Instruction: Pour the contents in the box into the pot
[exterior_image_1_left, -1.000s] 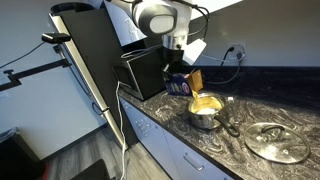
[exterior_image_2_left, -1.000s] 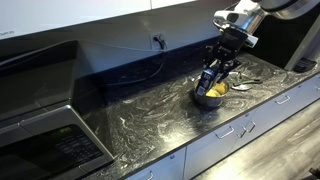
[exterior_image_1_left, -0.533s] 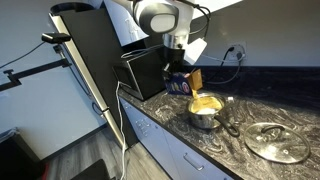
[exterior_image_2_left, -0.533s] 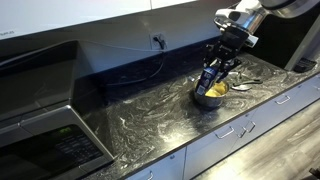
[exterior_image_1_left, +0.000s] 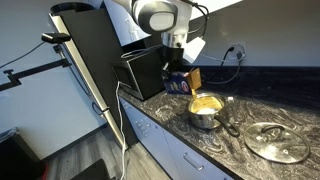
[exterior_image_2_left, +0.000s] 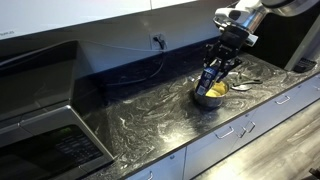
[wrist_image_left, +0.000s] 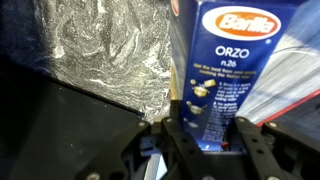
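The gripper (wrist_image_left: 215, 135) pinches the blue orzo box (wrist_image_left: 235, 70), tipped just over the pot (exterior_image_1_left: 205, 119) rim, with orzo (exterior_image_1_left: 205, 103) heaped inside. The glass lid (exterior_image_1_left: 277, 140) lies well apart, farther along the open countertop (exterior_image_1_left: 285, 95).

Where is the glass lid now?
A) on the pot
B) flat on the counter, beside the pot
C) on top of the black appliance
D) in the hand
B: the lid lies flat on the counter beside the uncovered pot, and the hand holds the box, not the lid.
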